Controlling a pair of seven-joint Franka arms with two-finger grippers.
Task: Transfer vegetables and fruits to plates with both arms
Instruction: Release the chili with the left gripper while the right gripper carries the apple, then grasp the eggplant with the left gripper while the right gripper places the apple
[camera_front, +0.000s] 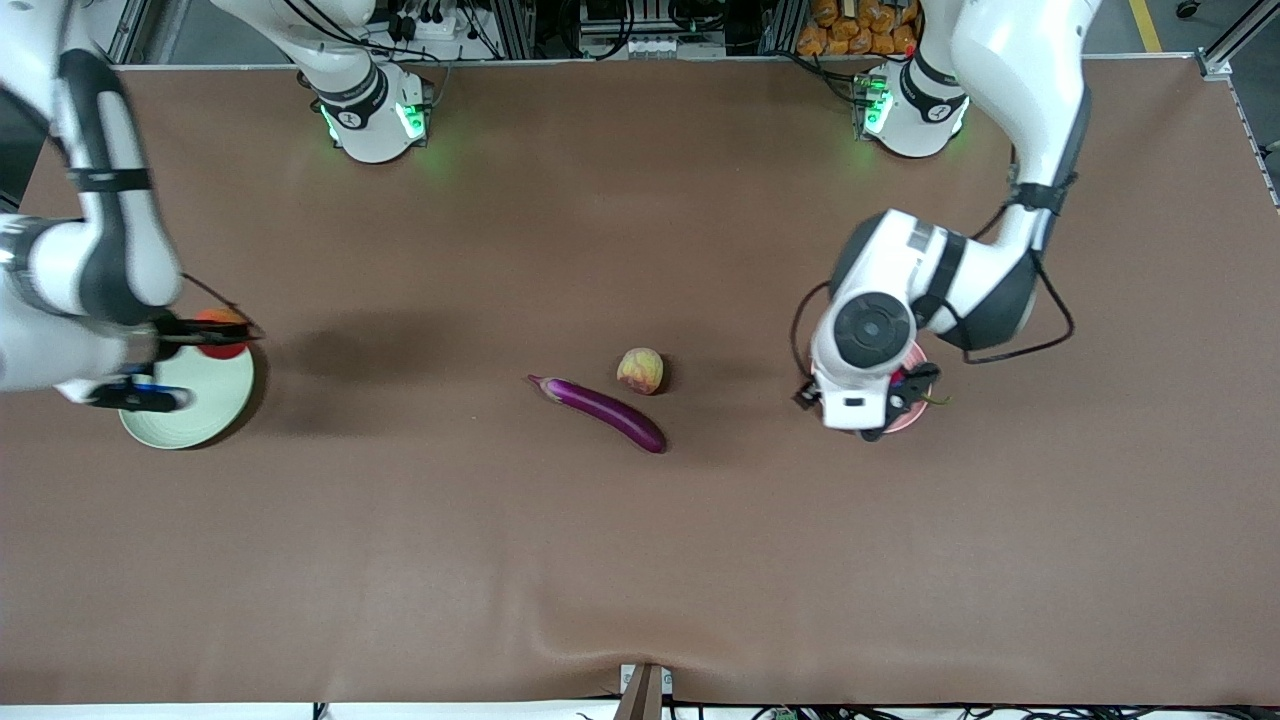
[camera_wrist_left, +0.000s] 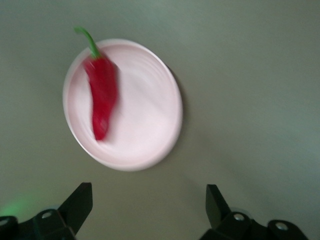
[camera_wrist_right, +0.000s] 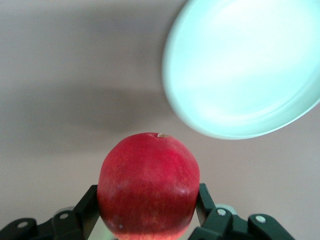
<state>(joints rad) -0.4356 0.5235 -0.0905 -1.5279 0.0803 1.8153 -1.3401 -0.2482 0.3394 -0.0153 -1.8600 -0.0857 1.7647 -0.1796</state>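
Note:
My right gripper is shut on the round red fruit, which hangs over the rim of the pale green plate; that plate looks bare. My left gripper is open and empty, hovering over the pale pink plate. The red chili pepper lies on this plate with its green stem at the rim. In the front view the left wrist covers most of the pink plate. The purple eggplant and the peach-like fruit lie side by side mid-table.
Brown cloth covers the whole table. The two green-lit arm bases stand along the table's edge farthest from the front camera. A cable loops off the left wrist.

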